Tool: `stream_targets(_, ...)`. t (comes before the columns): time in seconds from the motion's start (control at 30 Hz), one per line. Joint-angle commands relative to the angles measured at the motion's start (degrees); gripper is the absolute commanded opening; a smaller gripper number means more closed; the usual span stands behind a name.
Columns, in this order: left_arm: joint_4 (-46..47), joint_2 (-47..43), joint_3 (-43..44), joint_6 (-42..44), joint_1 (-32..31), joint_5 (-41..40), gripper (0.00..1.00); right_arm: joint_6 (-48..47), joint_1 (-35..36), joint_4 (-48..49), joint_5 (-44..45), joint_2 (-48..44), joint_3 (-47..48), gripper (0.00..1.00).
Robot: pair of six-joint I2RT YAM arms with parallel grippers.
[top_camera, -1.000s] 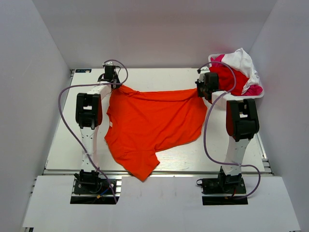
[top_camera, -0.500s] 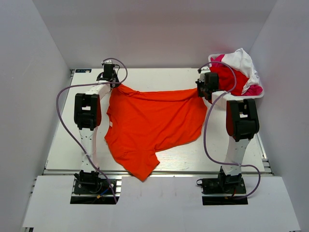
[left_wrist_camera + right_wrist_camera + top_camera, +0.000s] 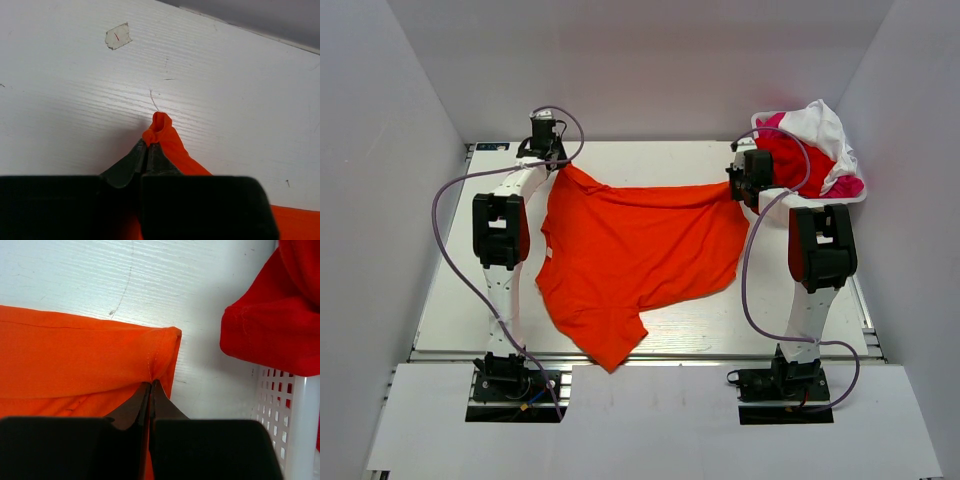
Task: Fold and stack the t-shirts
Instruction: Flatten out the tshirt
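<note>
Orange shirt (image 3: 640,250): soft plain knit, no print, spread wide on the white table (image 3: 460,300) to the left of the basket (image 3: 287,410). Its far edge is stretched in a shallow sagging line between the two claws. The body lies mostly flat with a few soft wrinkles, and one pointed corner on the side away from the basket reaches the table's front edge.

Left claw (image 3: 148,147): jaws pinched together on a small bunched nub of orange cloth, at the shirt corner farthest from the basket. Bare grained tabletop beyond it, with a small tape scrap (image 3: 118,36).

Right claw (image 3: 151,385): jaws closed on the shirt's stitched, folded-over hem corner, just beside the basket.

The basket is white plastic lattice with small square holes. A red shirt (image 3: 270,335) droops over its rim, hem seam showing, close to the right claw but apart from it. A white shirt (image 3: 825,125) and a pink shirt (image 3: 847,186) are heaped in it too, crumpled.

Open table shows left of the orange shirt; the gap between the shirt and the basket is tight.
</note>
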Motion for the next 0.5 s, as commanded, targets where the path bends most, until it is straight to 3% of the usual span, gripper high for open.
stream_targets(0.0, -2.03, -1.12, 3.24, 1.34, 0.20, 0.02, 0.00, 0.48, 0.04, 2.54, 2.23, -2.87, 1.86, 0.00)
stream_targets(0.23, -5.20, -6.47, 7.73, 2.49, 0.20, -0.69, 0.00, 3.99, 0.04, 7.30, 3.11, -11.46, 3.18, 0.00)
stream_targets(0.47, -6.42, -19.74, 6.42, 3.10, 0.20, -1.74, 0.00, 3.39, 0.12, 11.87, 2.67, -25.89, 0.90, 0.00)
